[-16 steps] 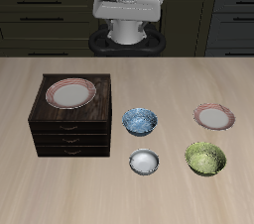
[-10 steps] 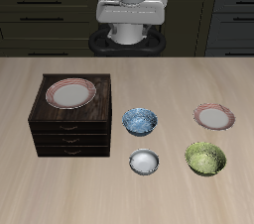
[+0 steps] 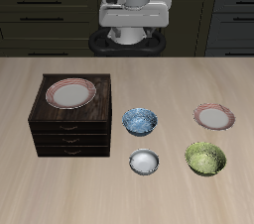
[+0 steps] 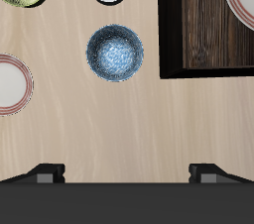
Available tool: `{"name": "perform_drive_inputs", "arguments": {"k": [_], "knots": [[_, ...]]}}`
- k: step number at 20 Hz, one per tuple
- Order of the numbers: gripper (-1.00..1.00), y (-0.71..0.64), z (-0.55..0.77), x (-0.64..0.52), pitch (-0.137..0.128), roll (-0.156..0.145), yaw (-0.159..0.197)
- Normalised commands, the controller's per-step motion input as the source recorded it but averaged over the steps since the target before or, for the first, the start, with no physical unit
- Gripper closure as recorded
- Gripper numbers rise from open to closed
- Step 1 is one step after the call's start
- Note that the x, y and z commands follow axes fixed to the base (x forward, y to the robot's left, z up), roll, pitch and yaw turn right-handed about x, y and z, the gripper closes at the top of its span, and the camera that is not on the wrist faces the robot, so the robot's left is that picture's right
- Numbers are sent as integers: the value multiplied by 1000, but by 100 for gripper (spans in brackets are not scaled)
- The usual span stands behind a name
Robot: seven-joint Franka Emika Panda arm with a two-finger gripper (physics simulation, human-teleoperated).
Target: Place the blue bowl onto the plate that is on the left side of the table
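The blue bowl (image 3: 140, 121), mottled blue and white, sits on the table beside the dark cabinet; it also shows in the wrist view (image 4: 115, 53). The left plate (image 3: 214, 117), white with a pink rim, lies flat on the table (image 4: 10, 84), apart from the bowl. My gripper (image 3: 134, 32) hangs high over the table's back edge, well behind and above the bowl. Its fingertips (image 4: 45, 173) stand wide apart in the wrist view, and the gripper (image 4: 127, 173) is open and empty.
A dark wooden cabinet (image 3: 71, 119) with drawers carries a second pink-rimmed plate (image 3: 70, 93). A plain white-grey bowl (image 3: 144, 162) and a green-yellow bowl (image 3: 205, 158) sit nearer the table's front edge.
The arm has shifted slightly sideways toward the left plate's side and come forward a little. The bowls and plates have not moved.
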Motion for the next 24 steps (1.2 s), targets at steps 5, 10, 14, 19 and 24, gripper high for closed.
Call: {"name": "perform_drive_inputs", "arguments": {"k": [5, 10, 14, 19, 24], "knots": [[-100, 75, -4, 337, 17, -2, -15], [-100, 36, 16, 235, -1, -3, -15], [-100, 50, -4, 241, 13, 9, -19], [-100, 63, -14, 184, 9, 22, -13], [-100, 72, -31, 206, 22, 11, -18]]}}
